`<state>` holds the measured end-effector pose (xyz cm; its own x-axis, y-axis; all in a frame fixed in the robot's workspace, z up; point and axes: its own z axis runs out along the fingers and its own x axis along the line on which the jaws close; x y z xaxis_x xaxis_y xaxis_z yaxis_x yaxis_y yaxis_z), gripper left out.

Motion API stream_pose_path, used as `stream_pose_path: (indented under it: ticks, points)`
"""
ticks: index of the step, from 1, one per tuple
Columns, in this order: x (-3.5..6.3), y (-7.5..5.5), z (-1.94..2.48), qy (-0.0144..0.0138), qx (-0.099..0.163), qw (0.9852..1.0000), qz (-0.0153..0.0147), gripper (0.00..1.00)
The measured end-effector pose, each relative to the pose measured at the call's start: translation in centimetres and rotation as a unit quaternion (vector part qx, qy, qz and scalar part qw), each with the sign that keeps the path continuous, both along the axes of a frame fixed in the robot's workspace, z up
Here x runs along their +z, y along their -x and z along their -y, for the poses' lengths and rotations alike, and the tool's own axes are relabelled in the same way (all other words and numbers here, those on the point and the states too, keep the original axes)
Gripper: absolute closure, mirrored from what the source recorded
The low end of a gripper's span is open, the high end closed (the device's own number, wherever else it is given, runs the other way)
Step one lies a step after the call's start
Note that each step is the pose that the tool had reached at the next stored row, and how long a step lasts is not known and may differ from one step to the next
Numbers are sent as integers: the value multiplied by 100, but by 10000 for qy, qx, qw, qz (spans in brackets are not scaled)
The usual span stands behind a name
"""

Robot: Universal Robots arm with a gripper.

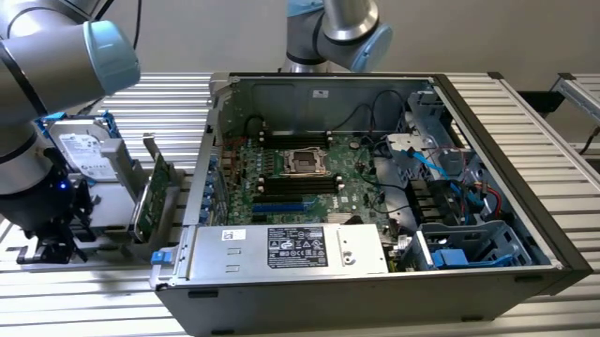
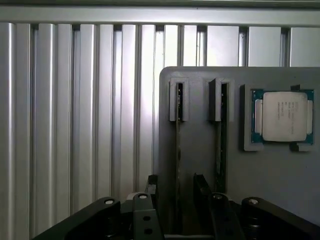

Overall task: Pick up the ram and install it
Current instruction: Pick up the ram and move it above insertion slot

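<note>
Fingers [image 2: 152,187] of the gripper [image 2: 176,182] stand spread wide and grasp nothing, one on each side of the ram [image 2: 178,145], which stands edge-on in a slot of the gray holder [image 2: 195,100] with a gap showing on both sides. The same holder carries a second stick [image 2: 220,140] in the neighbouring slot and a processor [image 2: 282,116] lying flat in its square recess, all resting on the ribbed metal table [image 2: 75,125]. In the exterior view the open computer case [image 1: 281,98] sits on that view's right, housing the green motherboard [image 1: 281,168], a silver power supply [image 1: 291,249] and blue cables [image 1: 426,158].
</note>
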<state>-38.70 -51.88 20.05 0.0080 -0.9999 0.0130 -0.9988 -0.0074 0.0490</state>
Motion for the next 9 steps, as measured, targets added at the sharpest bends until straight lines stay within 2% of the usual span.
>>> stream_pose_path:
  ticks: [3,5,9]
  points:
    - [-55,0,-33,14,0,10000,0,58]
    - [-79,0,-44,37,0,10000,1,58]
    - [-78,0,-44,39,0,10000,0,58]
